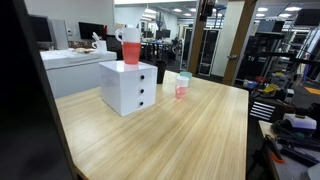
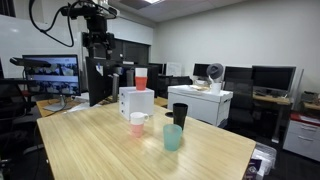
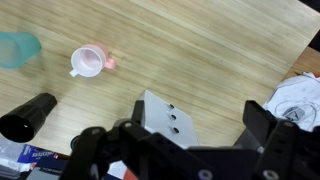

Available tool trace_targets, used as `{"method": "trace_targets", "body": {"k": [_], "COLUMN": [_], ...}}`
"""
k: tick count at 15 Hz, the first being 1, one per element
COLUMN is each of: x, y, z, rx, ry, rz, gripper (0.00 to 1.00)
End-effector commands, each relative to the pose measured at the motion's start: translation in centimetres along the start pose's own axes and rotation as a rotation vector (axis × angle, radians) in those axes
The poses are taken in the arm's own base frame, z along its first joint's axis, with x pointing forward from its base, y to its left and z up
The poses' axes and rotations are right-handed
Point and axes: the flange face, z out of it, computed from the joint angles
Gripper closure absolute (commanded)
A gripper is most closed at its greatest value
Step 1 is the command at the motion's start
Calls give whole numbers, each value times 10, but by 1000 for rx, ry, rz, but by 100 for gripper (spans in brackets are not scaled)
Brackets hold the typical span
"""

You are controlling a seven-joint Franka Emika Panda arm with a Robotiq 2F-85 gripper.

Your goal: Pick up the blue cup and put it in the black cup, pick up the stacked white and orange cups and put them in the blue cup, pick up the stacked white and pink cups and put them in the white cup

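Note:
The blue cup [image 2: 173, 137] stands on the wooden table near the black cup [image 2: 179, 115]. The white and pink stack [image 2: 137, 123] stands beside them. The white and orange stack [image 2: 141, 78] stands on top of a white drawer box [image 2: 136, 102]; its upper part is the white cup [image 1: 130, 34]. My gripper [image 2: 97, 45] hangs high above the table, open and empty. In the wrist view my gripper [image 3: 185, 140] is over the box, with the blue cup [image 3: 15, 48], the pink stack [image 3: 88, 62] and the black cup [image 3: 28, 118] to one side. The orange stack is hidden there.
The white drawer box [image 1: 128, 87] sits near an edge of the table [image 1: 170, 140]. White cloth [image 3: 295, 100] lies off the table edge in the wrist view. Desks, monitors and shelves surround the table.

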Motion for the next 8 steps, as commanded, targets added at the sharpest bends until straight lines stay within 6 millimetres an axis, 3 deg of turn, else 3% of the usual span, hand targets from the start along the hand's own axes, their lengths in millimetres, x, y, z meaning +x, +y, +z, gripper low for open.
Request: {"method": "trace_targets", "body": {"k": [1,7,8], "x": [1,-4,-9], "y": [5,39,53], "z": [-5,-13,-16], "rx": [-36,-98,-119], "ry": [34,106,118], "rz": [18,116,153], "gripper": [0,0,0]}}
